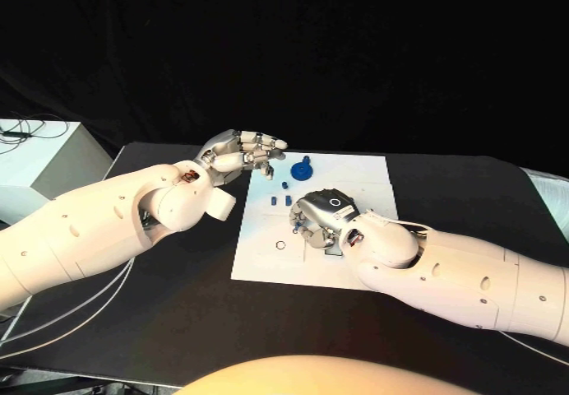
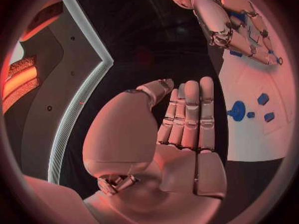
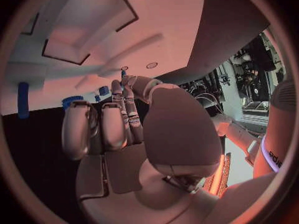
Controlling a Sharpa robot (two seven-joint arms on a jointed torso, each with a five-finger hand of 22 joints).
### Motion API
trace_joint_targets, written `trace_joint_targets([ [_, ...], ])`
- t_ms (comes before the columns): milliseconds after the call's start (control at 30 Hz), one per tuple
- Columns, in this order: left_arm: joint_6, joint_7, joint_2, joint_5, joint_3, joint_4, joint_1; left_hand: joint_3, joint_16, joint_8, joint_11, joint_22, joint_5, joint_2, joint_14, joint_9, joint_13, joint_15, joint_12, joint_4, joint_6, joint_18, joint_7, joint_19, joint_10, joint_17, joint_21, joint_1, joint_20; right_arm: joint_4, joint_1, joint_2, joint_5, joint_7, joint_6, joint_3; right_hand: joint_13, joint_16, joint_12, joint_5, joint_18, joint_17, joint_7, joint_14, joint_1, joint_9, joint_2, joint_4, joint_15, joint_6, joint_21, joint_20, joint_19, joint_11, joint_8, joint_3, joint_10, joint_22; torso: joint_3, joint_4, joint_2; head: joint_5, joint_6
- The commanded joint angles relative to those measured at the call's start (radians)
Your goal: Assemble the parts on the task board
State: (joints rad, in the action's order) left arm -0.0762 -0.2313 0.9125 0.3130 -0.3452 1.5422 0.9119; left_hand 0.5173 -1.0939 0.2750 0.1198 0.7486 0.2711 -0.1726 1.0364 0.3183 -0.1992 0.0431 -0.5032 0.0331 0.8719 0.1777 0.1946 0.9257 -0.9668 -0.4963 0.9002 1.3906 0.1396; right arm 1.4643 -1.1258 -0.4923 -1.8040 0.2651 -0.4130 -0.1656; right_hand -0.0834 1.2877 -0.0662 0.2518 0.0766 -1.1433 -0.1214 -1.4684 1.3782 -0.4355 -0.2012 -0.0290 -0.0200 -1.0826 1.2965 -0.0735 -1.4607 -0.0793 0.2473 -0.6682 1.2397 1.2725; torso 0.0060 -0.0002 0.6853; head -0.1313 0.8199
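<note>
The white task board [image 1: 356,177] lies mid-table. A round blue part [image 1: 303,171] stands near its far edge, and small blue parts [image 1: 282,198] lie just nearer. My right hand [image 1: 322,216] hovers over the board's middle with its fingers curled downward. At the wrist, its thumb and fingers [image 3: 119,92] meet around a small blue part [image 3: 122,73] above the board [image 3: 156,25]. My left hand [image 1: 243,152] floats at the board's far left corner, holding nothing. Its fingers [image 2: 190,117] are straight, side by side. The round blue part [image 2: 236,110] lies beyond them.
A white box [image 1: 48,156] with cables on top stands off the table's left side. Grey cables [image 1: 71,309] trail across the black table [image 1: 451,185] under my left arm. A small ring mark [image 1: 279,244] sits on the board's near left.
</note>
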Motion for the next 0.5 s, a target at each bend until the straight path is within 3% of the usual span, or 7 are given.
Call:
trace_joint_targets([
  [33, 0.003, -0.006, -0.001, 0.003, -0.001, 0.003, 0.0, -0.003, 0.003, -0.005, 0.0, -0.001, 0.003, -0.008, -0.001, -0.001, -0.001, 0.003, -0.004, -0.002, -0.006, 0.007, -0.003, 0.007, 0.007, -0.001, -0.005, 0.001, 0.0, 0.001, 0.002, 0.001, -0.023, 0.004, 0.02, 0.0, -0.001, 0.002, -0.003, 0.003, -0.007, 0.002, -0.001, -0.032, -0.001, -0.001, 0.01, 0.001, -0.007, -0.006, -0.004, 0.002, -0.004, 0.022, 0.004, -0.005, 0.028, 0.001, 0.0006, -0.0013, 0.0, -0.002, 0.002],
  [500, 0.008, -0.003, -0.002, 0.003, -0.001, 0.001, 0.0, -0.003, 0.003, -0.004, 0.0, -0.002, 0.003, -0.008, 0.0, -0.001, -0.002, 0.003, -0.005, -0.002, -0.006, 0.007, -0.002, 0.008, 0.008, -0.001, -0.006, 0.002, 0.0, 0.0, 0.004, 0.008, -0.029, 0.006, 0.021, -0.001, -0.001, 0.002, -0.003, 0.003, -0.007, 0.002, -0.001, -0.032, -0.001, -0.001, 0.01, 0.001, -0.007, -0.006, -0.004, 0.002, -0.004, 0.022, 0.004, -0.005, 0.028, 0.001, 0.0016, 0.0002, 0.0, -0.004, 0.007],
])
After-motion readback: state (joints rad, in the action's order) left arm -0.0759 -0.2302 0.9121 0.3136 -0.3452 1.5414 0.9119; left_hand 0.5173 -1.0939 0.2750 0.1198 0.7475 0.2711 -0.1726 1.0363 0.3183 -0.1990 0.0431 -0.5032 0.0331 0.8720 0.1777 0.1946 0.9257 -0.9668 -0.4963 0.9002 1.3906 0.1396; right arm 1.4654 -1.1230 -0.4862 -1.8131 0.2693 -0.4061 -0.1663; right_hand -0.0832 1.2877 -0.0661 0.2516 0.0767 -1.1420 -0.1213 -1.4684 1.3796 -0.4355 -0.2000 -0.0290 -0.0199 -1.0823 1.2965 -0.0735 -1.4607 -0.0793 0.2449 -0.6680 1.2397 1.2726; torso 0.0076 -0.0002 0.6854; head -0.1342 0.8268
